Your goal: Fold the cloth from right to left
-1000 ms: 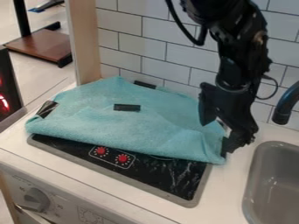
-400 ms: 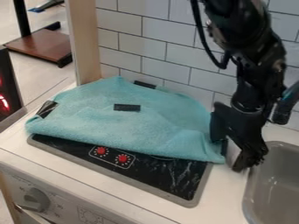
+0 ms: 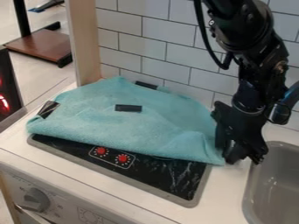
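The black gripper (image 3: pixel 229 154) hangs low over the counter at the right, close against the right corner of the cloth and partly covering that edge. Spread over the stove top is the turquoise cloth (image 3: pixel 131 127), slightly rumpled, its front edge running slantwise from the left down to the right corner. Whether the gripper has hold of the cloth cannot be made out.
The black stove top (image 3: pixel 175 177) with two red knobs shows in front of the cloth. A grey sink (image 3: pixel 274 188) and dark faucet (image 3: pixel 283 109) stand at the right, with the tiled wall (image 3: pixel 169 52) behind.
The gripper first moved right and down, then slightly left and up against the cloth's right edge. The cloth has shifted very slightly to the right.
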You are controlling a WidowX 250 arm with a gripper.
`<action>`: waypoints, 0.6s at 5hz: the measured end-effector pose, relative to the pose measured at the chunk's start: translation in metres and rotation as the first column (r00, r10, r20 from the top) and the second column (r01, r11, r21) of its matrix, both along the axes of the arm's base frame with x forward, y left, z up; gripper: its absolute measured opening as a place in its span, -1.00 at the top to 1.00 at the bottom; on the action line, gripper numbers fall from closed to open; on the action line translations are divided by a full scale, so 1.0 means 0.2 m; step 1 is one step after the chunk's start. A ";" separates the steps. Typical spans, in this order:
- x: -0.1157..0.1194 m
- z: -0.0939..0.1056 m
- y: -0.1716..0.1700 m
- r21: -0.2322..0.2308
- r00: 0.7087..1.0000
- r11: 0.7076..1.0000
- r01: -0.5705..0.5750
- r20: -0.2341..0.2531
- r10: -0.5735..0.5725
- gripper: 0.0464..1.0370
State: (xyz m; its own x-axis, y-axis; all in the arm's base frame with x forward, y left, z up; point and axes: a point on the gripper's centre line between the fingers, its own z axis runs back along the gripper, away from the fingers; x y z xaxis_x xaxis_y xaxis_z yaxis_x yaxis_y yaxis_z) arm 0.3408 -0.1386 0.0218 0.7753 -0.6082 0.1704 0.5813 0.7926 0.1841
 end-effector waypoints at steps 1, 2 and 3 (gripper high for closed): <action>0.00 0.00 0.00 0.000 1.000 1.000 0.009 -0.004 -0.009 0.70; -0.01 0.01 0.00 0.001 0.999 0.999 0.034 -0.017 -0.034 0.91; 0.00 0.12 -0.01 -0.026 0.998 0.998 0.059 0.024 -0.058 0.98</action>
